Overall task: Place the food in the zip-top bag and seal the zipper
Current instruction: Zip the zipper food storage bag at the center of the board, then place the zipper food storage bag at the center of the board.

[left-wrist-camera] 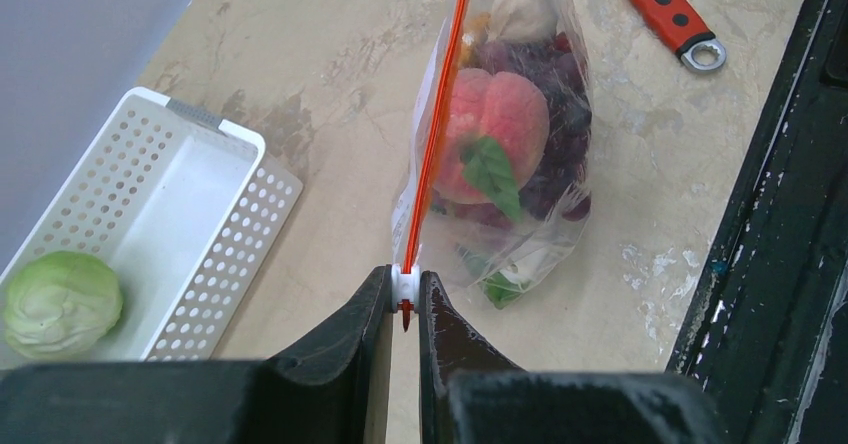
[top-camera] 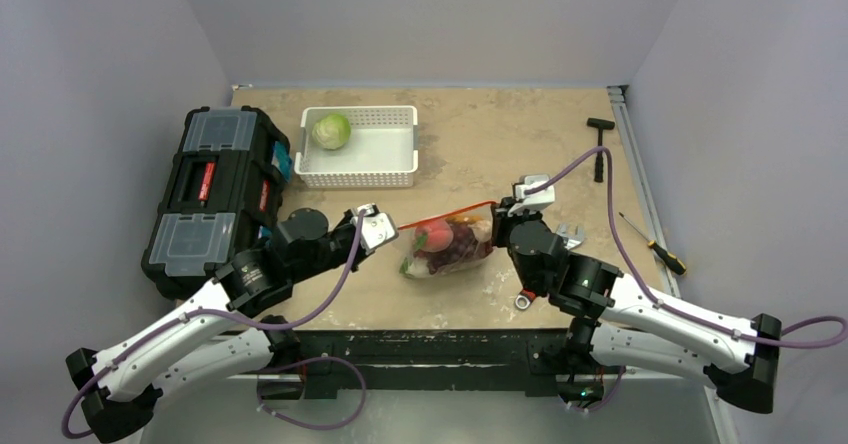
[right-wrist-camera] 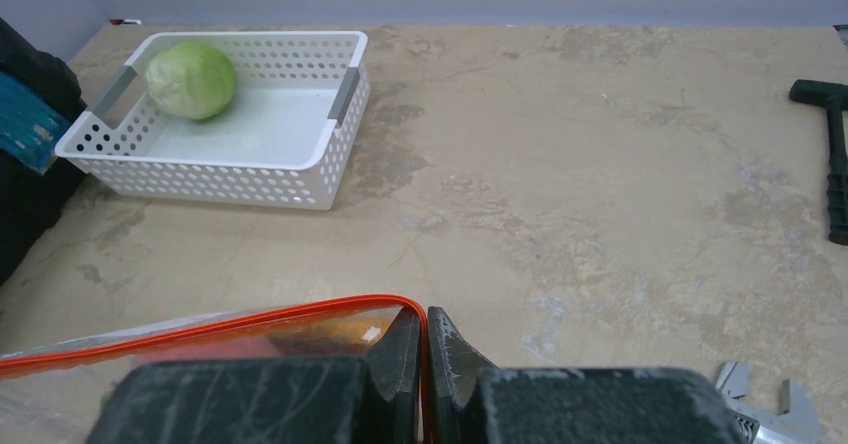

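The clear zip-top bag (top-camera: 450,249) hangs stretched between both arms at the table's near middle. Inside it I see food: a pink peach (left-wrist-camera: 495,129), dark red grapes (left-wrist-camera: 560,99) and green leafy pieces (left-wrist-camera: 492,169). The orange-red zipper (left-wrist-camera: 436,129) runs taut along the bag's mouth. My left gripper (left-wrist-camera: 406,299) is shut on the white slider at the zipper's left end. At the other end, my right gripper (right-wrist-camera: 425,339) is shut on the zipper's corner (right-wrist-camera: 418,309), where the strip bends down between the fingertips.
A white slotted basket (top-camera: 405,154) at the back left holds a green cabbage (top-camera: 331,130). A black toolbox (top-camera: 215,189) stands at the left. A red-handled wrench (left-wrist-camera: 665,9) lies near the front edge, a black hammer (top-camera: 599,149) and a screwdriver (top-camera: 655,246) at the right.
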